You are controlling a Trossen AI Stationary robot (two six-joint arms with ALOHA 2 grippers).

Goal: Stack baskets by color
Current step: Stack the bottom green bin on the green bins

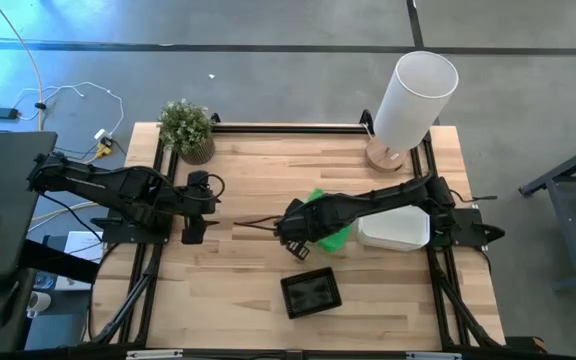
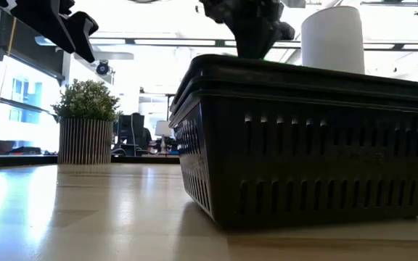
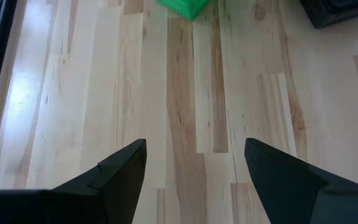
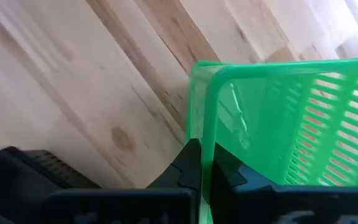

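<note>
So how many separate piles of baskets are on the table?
3: a green pile mid-table, its wall pinched by the right gripper; a white pile beside it; a black pile nearer the front. Nested baskets may be hidden.

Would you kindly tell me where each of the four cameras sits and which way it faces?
High view: overhead, straight down; both arms, white mesh basket.
Low view: tabletop level, facing the black mesh plastic basket; arms overhead.
Left wrist view: looks down at the wooden table past the open left gripper.
Right wrist view: right gripper clamps the green mesh basket rim.
Shared: both wrist views show green basket, black basket.
</note>
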